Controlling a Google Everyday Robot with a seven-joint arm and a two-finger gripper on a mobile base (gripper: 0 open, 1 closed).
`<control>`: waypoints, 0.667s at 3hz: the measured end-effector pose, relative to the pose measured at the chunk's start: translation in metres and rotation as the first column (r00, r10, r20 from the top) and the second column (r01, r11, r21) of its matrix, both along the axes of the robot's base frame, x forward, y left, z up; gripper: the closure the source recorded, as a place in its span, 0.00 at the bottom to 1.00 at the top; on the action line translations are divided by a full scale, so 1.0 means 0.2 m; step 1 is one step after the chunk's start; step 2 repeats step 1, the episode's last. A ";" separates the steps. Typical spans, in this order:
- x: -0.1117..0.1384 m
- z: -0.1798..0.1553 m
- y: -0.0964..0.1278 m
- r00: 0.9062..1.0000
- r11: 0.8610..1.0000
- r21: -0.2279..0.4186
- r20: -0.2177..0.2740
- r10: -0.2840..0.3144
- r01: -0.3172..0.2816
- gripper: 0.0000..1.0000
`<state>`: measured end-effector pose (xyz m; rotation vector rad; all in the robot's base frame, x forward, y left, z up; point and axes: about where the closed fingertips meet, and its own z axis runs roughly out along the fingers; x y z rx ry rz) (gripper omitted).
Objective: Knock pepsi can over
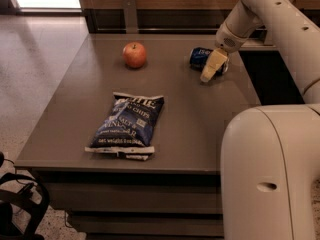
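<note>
The pepsi can [200,57] is a small dark blue can lying on its side at the far right of the grey table [190,119]. My gripper [212,67] hangs from the white arm just right of the can, its pale fingers [215,63] pointing down at the tabletop and overlapping the can's right end. Nothing is held in it.
A red apple [135,55] stands at the far middle of the table. A flat dark blue chip bag [127,125] lies near the front edge. My white arm link [270,174] fills the lower right. A wooden wall runs behind the table.
</note>
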<state>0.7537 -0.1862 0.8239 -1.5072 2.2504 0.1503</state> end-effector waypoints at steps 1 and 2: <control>0.00 0.00 0.00 1.000 1.000 0.000 0.000 0.000 0.000 0.00; 0.00 0.00 0.00 1.000 1.000 0.000 0.000 0.000 0.000 0.00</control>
